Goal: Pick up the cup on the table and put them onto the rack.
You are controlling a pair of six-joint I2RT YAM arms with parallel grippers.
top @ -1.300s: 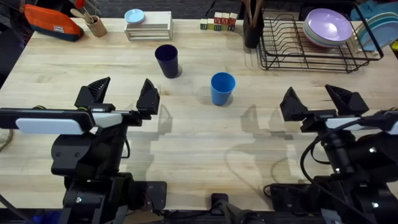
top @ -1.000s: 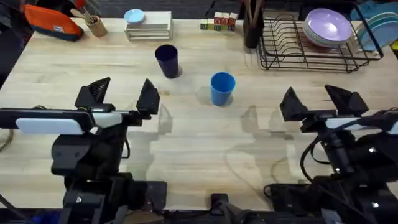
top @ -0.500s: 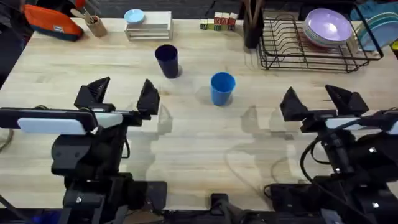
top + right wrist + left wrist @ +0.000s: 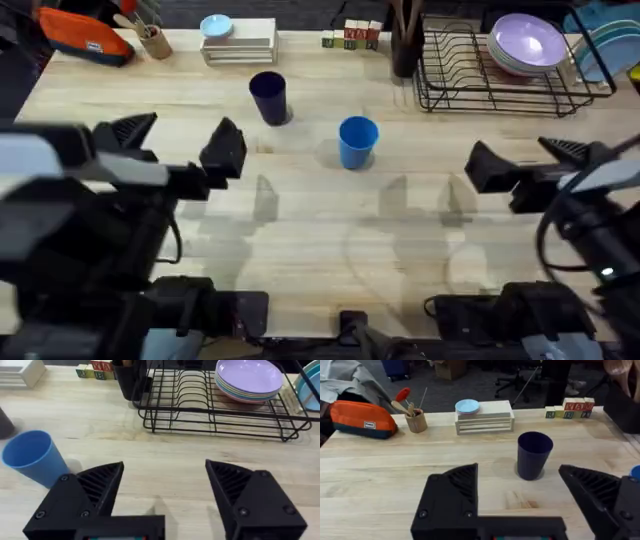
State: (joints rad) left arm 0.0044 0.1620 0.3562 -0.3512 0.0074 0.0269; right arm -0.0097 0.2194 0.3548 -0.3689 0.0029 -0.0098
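Two cups stand upright on the wooden table: a dark navy cup (image 4: 268,97) at the back left of centre and a light blue cup (image 4: 358,142) near the middle. The black wire rack (image 4: 455,68) sits at the back right. My left gripper (image 4: 176,142) is open, nearer the front and to the left of the navy cup (image 4: 534,455). At the front right, my right gripper (image 4: 528,160) is open, with the blue cup (image 4: 31,457) off to one side and the rack (image 4: 200,410) beyond it. Neither holds anything.
Purple plates (image 4: 525,42) fill the rack's right part, with blue plates (image 4: 603,45) beside it. A black utensil holder (image 4: 405,45) stands at the rack's left end. Along the back edge are letter blocks (image 4: 350,38), a white stepped stand (image 4: 238,42), a wooden pot (image 4: 153,42) and an orange pouch (image 4: 85,40).
Both arms have risen toward the camera and look larger. The left gripper has shifted left, the right gripper right. The cups have not moved.
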